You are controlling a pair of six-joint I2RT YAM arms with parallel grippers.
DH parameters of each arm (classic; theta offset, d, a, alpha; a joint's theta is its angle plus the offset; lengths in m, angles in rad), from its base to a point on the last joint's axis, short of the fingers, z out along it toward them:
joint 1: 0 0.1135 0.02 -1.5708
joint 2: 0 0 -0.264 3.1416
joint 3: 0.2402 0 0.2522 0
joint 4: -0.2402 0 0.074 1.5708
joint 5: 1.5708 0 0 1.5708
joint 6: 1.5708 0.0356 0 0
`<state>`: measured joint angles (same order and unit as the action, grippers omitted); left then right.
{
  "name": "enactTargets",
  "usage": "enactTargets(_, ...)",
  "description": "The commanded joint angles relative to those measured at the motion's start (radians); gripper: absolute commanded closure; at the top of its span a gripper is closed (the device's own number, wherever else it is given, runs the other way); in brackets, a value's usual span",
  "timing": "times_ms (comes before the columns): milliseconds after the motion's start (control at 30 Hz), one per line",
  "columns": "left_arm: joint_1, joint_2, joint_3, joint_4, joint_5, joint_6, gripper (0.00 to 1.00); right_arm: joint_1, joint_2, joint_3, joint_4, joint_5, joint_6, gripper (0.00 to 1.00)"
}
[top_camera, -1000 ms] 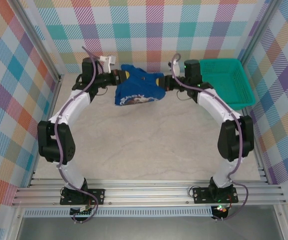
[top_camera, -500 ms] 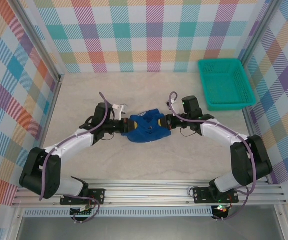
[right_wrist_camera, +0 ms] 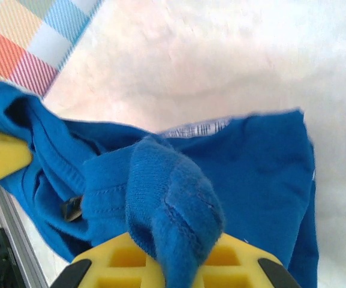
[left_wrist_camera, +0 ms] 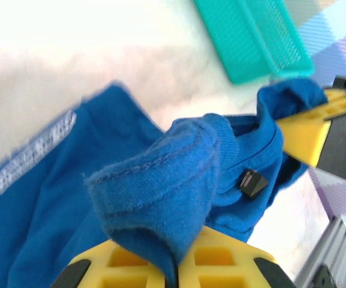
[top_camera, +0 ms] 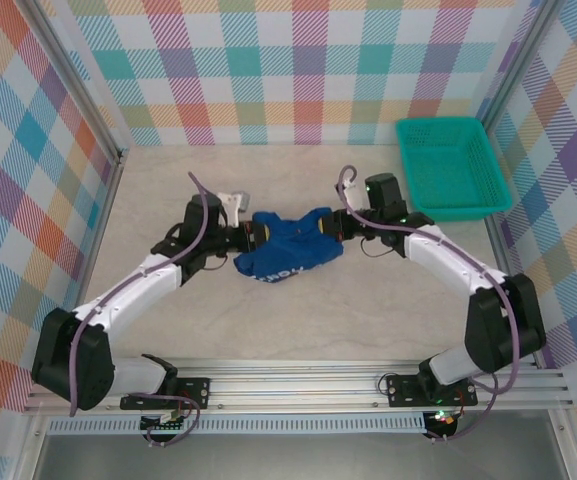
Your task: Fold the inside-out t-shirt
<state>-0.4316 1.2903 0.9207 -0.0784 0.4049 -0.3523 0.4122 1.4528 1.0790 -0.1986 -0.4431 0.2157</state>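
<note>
I am holding the inside-out t-shirt (top_camera: 288, 255) between my two claws, over the middle of the table (top_camera: 298, 330). My left claw (top_camera: 252, 236) is pinching a bunch of blue cloth at the shirt's left end. In the left wrist view its yellow fingers (left_wrist_camera: 125, 261) are pressed together, and a thick seamed fold is coming out between them. My right claw (top_camera: 332, 226) is doing the same at the right end, where a rolled hem is squeezed between its fingers (right_wrist_camera: 116, 258).

I am gripping at two opposite ends, I think, so that the cloth is hanging between the claws and can open out by its own weight. A small dark tag is showing near a ribbed seam, so these ends are probably close to the collar or the shoulders. The lower part, with the white print, is sagging toward my side. I cannot tell if it is resting on the table. The shirt is crumpled and not flat, so in my judgement the folding itself is not yet begun. The teal basket (top_camera: 453, 170) is standing well apart, at the far right.
</note>
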Motion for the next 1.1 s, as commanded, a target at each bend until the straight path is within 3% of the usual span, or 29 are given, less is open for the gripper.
enactTargets(0, 0.024, -0.085, 0.127, -0.062, -0.090, 0.135, 0.94, -0.004, -0.131, 0.090, -0.012, 0.037, -0.029, 0.95)
enactTargets(167, 0.071, -0.165, 0.128, 0.056, -0.040, 0.123, 0.99, 0.004, -0.226, 0.136, -0.037, 0.019, -0.048, 0.95)
enactTargets(367, 0.070, -0.183, 0.129, 0.032, 0.105, 0.082, 0.99, 0.045, -0.322, 0.110, -0.124, 0.028, -0.068, 0.95)
enactTargets(567, 0.068, -0.220, 0.028, 0.087, 0.114, 0.070, 1.00, 0.065, -0.413, 0.010, -0.126, 0.044, -0.017, 0.95)
enactTargets(733, 0.070, -0.123, 0.055, 0.088, 0.099, 0.057, 0.96, 0.071, -0.365, 0.018, -0.113, 0.067, -0.012, 0.95)
enactTargets(900, 0.071, -0.031, 0.087, 0.146, 0.108, 0.069, 0.97, 0.071, -0.297, 0.080, -0.151, 0.189, -0.030, 0.96)
enactTargets(1067, 0.091, 0.097, 0.190, 0.185, 0.115, 0.082, 1.00, 0.071, -0.175, 0.185, -0.161, 0.393, -0.052, 0.96)
